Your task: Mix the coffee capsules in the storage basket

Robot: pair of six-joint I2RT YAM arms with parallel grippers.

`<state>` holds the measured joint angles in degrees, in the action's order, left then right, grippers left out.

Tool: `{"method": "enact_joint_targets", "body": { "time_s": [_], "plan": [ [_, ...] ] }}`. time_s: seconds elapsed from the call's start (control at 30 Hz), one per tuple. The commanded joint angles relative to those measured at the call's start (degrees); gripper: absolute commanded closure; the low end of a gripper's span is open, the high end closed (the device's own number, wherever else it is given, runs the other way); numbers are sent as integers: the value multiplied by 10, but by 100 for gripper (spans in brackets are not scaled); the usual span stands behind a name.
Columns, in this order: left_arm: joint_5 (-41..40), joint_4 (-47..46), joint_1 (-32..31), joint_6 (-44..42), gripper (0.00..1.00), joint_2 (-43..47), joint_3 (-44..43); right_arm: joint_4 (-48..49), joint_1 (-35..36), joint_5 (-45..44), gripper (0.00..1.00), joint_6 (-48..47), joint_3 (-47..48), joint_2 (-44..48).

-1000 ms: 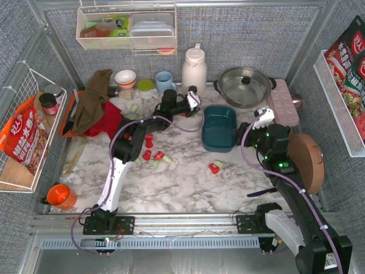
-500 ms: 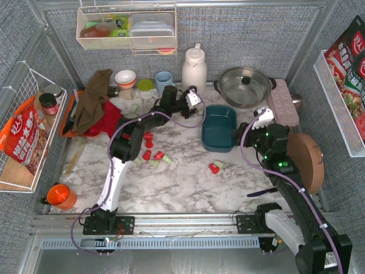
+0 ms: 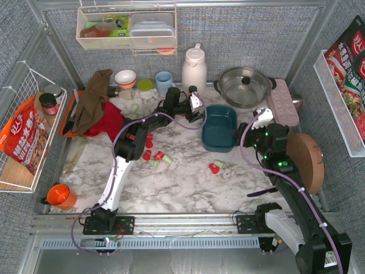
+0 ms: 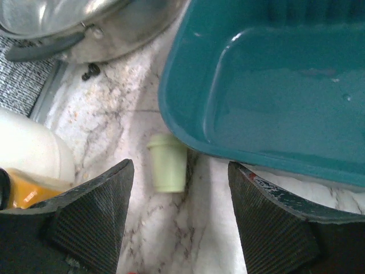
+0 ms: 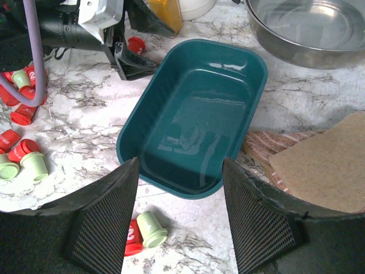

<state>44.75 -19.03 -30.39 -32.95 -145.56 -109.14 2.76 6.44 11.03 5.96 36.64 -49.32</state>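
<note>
The storage basket (image 3: 219, 127), a dark teal bin, stands right of centre with nothing inside it (image 5: 194, 120). My left gripper (image 3: 196, 111) is open at the bin's left wall. One mint green capsule (image 4: 167, 162) lies on the marble between its fingers (image 4: 179, 171), tight against the outside of the bin (image 4: 285, 85). My right gripper (image 3: 252, 122) is open and hangs empty above the bin's near right end (image 5: 179, 165). Other coffee capsules, red and green, lie scattered on the table (image 3: 153, 155). A red and green pair (image 5: 142, 231) lies just in front of the bin.
A steel pot (image 3: 245, 85) and a white jug (image 3: 194, 68) stand behind the bin. A pink mat (image 3: 283, 108) and a round wooden board (image 3: 305, 160) lie at the right. Cloths (image 3: 97, 108), bowls and cups fill the back left. An orange mug (image 3: 60, 197) sits front left.
My left gripper's jaws have widened and the arm has shifted slightly right toward the bin. The right arm has not moved.
</note>
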Motion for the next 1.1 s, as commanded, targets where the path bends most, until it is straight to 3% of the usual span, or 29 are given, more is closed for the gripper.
{"method": "enact_joint_targets", "body": {
  "time_s": [0.0,0.2,0.4,0.57,0.83,0.97,1.07],
  "plan": [
    [8,46,-4,18,24,-23,-63,14,1,3,36,3,4,2],
    [-42,220,-5,109,28,-107,-269,10,2,-2,36,0,4,9],
    [-61,215,-5,126,27,-73,-211,10,2,-2,36,1,4,10],
    [-81,281,-6,132,27,-99,-270,8,2,-2,35,1,5,12],
    [-108,249,-16,107,37,-99,-260,5,2,-3,36,0,6,15],
    [-110,249,-18,136,39,-92,-256,5,2,-5,36,0,5,15],
    [-117,232,-18,132,41,-72,-216,5,2,0,36,2,7,10]
  ]
}}
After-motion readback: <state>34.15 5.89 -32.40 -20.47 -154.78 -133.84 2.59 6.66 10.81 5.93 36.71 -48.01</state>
